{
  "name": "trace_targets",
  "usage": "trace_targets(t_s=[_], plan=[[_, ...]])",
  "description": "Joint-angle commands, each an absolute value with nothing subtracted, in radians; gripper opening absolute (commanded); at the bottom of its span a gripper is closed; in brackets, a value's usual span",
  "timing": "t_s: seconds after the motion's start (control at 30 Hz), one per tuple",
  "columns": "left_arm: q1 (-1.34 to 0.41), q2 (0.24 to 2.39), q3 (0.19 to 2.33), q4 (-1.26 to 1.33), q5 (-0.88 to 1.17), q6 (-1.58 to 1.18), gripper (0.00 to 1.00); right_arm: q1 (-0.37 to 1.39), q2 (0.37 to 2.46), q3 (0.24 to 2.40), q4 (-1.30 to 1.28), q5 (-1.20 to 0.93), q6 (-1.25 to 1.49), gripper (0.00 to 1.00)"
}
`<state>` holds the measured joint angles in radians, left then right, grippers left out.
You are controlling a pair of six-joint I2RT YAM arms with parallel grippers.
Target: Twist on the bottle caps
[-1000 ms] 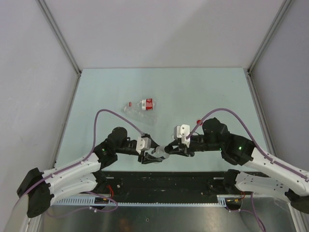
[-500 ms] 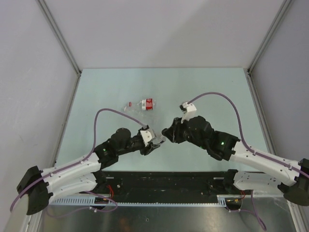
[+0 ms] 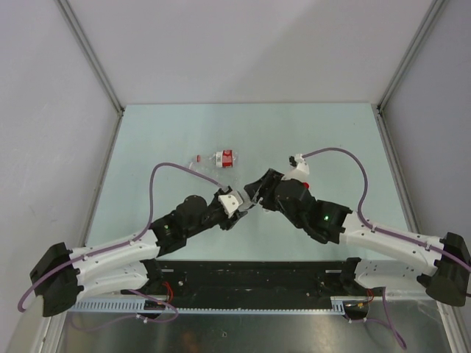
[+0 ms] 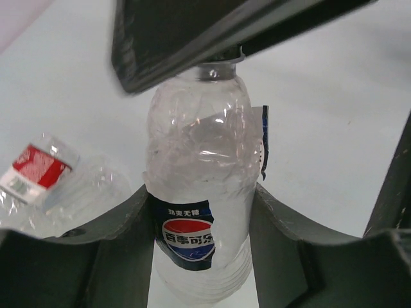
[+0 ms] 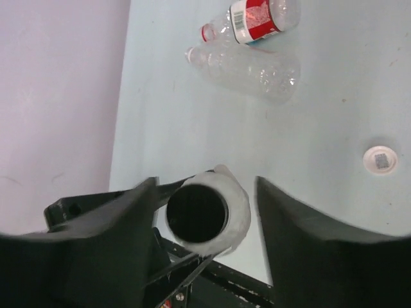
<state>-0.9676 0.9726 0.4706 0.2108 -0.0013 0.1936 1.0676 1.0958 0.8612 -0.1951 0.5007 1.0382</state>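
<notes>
The left gripper (image 4: 200,192) clasps bottle (image 4: 196,147), cap (image 5: 197,213) inside right gripper (image 5: 205,183)

— What of the blue-labelled bottle (image 4: 199,141) escapes you?

— From the left wrist, its neck is hidden behind a blurred dark finger (image 4: 180,38) of the right pincer (image 5: 204,192), and its base runs off the bottom edge, below the left pincer (image 4: 199,199).

— And from the right wrist?

— Only the black cap (image 5: 197,213) and the clear shoulder around it, end-on between that pincer's fingers. The body beneath is mostly hidden, so I can't tell how far the cap sits on the threads.

— The others?

— The red-labelled bottle (image 5: 257,16), far ahead of the right pincer, is cut by the top edge. The white cap (image 5: 380,159), well apart from the pincer to one side, bears a mark too small to read.
</notes>
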Motion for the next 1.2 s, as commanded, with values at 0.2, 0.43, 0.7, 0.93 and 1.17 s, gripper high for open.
trace_targets(t_s=[0.2,0.43,0.7,0.93,1.17], plan=[[-0.992,0.898,0.412,0.369,0.094,0.142,0.00,1.061,0.870,0.835,-0.012,0.219,0.452,0.99],[-0.994,0.846,0.410,0.319,0.258,0.160,0.00,1.048,0.691,0.798,-0.039,-0.012,0.084,0.99],[-0.991,0.798,0.420,0.215,0.408,0.217,0.00,1.041,0.553,0.729,-0.184,-0.352,-0.345,0.99],[-0.991,0.800,0.437,0.192,0.469,0.223,0.00,1.038,0.579,0.720,-0.204,-0.482,-0.383,0.94],[-0.991,0.798,0.458,0.164,0.517,0.229,0.00,1.036,0.642,0.727,-0.197,-0.440,-0.362,0.89]])
